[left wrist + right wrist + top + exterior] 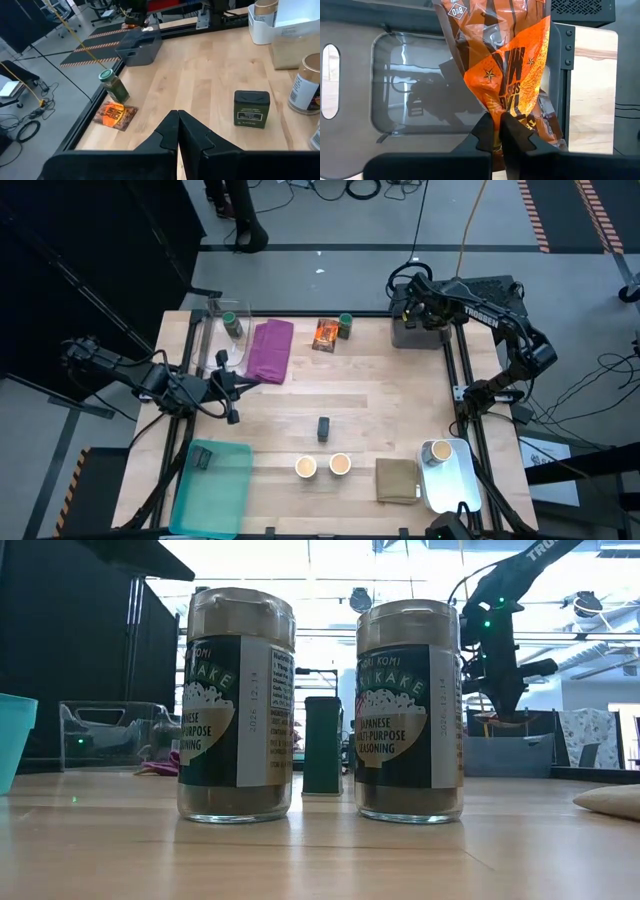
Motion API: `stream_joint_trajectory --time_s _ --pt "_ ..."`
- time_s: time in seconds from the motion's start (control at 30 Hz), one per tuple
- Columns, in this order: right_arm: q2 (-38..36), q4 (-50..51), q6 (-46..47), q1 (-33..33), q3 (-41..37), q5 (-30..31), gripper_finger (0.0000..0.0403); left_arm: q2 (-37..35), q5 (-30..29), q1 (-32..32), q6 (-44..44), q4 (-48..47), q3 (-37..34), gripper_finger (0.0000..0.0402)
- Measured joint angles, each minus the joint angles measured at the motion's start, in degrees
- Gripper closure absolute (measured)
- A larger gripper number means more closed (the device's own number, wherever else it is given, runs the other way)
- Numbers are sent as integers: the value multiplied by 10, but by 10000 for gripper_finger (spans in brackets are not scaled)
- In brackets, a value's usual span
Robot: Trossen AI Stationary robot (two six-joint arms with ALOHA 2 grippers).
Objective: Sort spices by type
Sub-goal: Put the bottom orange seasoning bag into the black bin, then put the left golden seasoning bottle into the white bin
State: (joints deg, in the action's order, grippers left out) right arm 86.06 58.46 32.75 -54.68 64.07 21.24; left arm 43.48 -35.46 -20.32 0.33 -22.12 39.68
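Right gripper (pixel 495 125) clamped on orange packet (pixel 520 85), hanging above grey bin (pixel 415 330) for sorting. Left gripper (pixel 178 131) idle over tabletop (pixel 210 70), jaws together.

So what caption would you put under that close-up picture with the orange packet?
The right claw, shut on a shiny orange packet, holds it above a grey bin.

The orange packet (pixel 512 75) runs past the right wrist view's top edge, its lower end hidden behind the end effector's fingers (pixel 485 132). In the low view, the teal tray (pixel 14 735) is cut off beside the seasoning jar (pixel 237 705).
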Motion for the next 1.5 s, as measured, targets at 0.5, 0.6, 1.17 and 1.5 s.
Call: stream_joint_trajectory --time_s 0.5,0.6,1.17,1.5 --pt "0 -5 -5 0 0 5 399 0 0 0 0 1 0 391" --pt "0 -5 -5 0 0 13 399 0 0 0 0 1 0 391" --pt "0 -13 -11 0 0 18 318 0 0 0 0 1 0 391" --pt "0 -16 -19 0 0 15 289 0 0 0 0 1 0 391"
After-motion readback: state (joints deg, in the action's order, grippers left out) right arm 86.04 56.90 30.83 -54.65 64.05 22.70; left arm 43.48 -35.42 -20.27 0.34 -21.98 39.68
